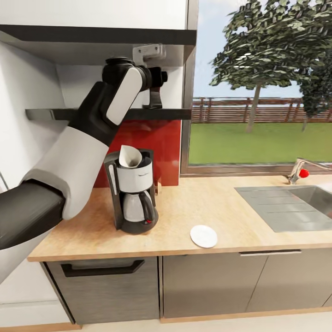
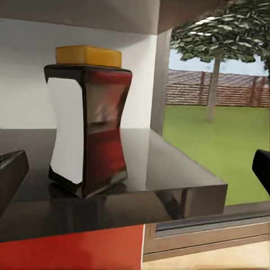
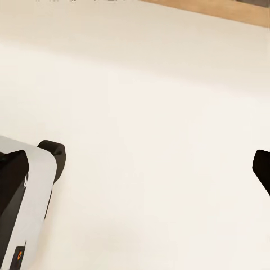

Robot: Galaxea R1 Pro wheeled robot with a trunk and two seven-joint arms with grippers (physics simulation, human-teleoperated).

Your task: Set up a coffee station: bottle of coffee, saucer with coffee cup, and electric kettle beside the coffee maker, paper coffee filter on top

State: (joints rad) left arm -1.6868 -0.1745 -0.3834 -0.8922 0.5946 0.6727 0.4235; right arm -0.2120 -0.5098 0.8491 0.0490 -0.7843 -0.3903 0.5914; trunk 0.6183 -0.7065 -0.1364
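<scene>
The bottle of coffee (image 2: 90, 126), dark brown with a yellow cap and white label, stands upright on the dark kitchen shelf (image 2: 169, 185). My left gripper (image 2: 135, 171) is open just in front of it, not touching. In the head view that gripper (image 1: 157, 79) is raised at the shelf (image 1: 173, 114). Below, the coffee maker (image 1: 133, 198) stands on the kitchen countertop (image 1: 207, 203) with the paper coffee filter (image 1: 130, 157) on top. The saucer (image 1: 203, 236) lies bare near the counter's front edge. My right gripper (image 3: 135, 174) hangs open over pale floor. The coffee cup and electric kettle are out of view.
A steel sink (image 1: 295, 203) with a faucet (image 1: 299, 171) fills the counter's right end under a wide window. A red backsplash (image 1: 157, 147) sits behind the coffee maker. An upper cabinet (image 1: 92, 32) hangs close above the shelf. A white and black robot part (image 3: 22, 208) shows over the floor.
</scene>
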